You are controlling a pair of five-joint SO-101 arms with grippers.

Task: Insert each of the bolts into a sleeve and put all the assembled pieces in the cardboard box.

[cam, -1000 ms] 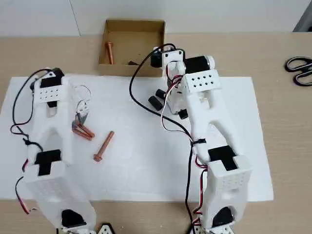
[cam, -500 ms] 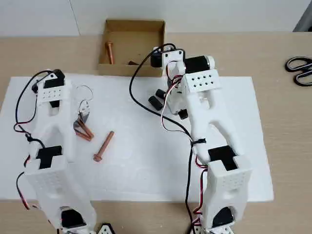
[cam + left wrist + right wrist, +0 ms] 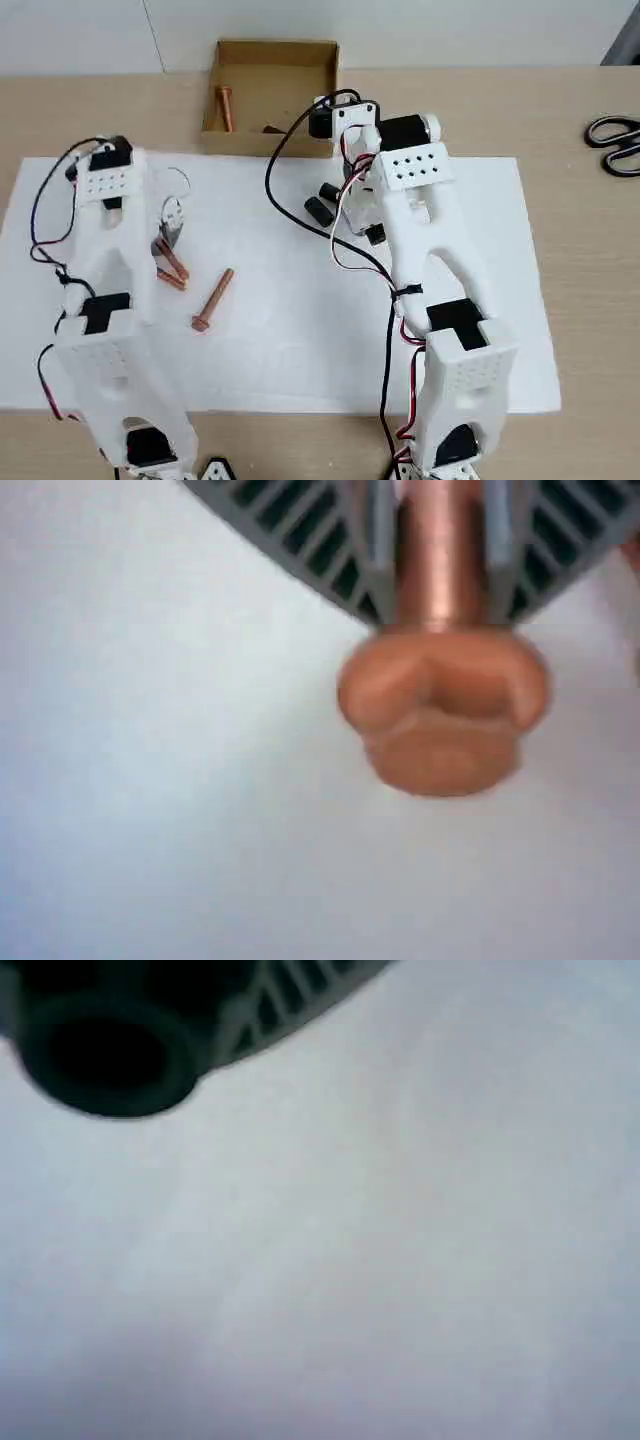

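A: So, what sits closest to you?

B: My left gripper point(image 3: 168, 228) is clamped on a copper-coloured bolt point(image 3: 440, 710). Ribbed grey fingers point(image 3: 300, 570) press its shank from both sides. The flanged hex head sticks out past the fingertips, above the white sheet point(image 3: 300, 350).

A: And your other arm?

B: My right gripper point(image 3: 368, 222) is closed on a black sleeve point(image 3: 105, 1055). The sleeve's open end faces my wrist camera. It rests against a ribbed finger point(image 3: 280, 1000), over the same sheet.

A: What lies around them?

B: A second bolt point(image 3: 170, 279) lies flat on the sheet, just beside the held one. A third bolt point(image 3: 214, 299) lies near them, toward the middle of the sheet and touching neither. It lies at a slant, with its head at the end nearer my bases. A spare sleeve point(image 3: 318, 210) and another sleeve point(image 3: 328, 192) lie side by side on the sheet, just beside my right gripper, toward my left arm.

A: And farther off?

B: Past the far edge of the sheet, the cardboard box point(image 3: 335, 95) sits open on the wooden table point(image 3: 100, 110). A boxed bolt point(image 3: 224, 108) lies along its left wall. A small dark piece lies at the box's near wall; I cannot tell what it is. A pair of scissors point(image 3: 615, 143) lies at the table's right edge, well apart from everything else.
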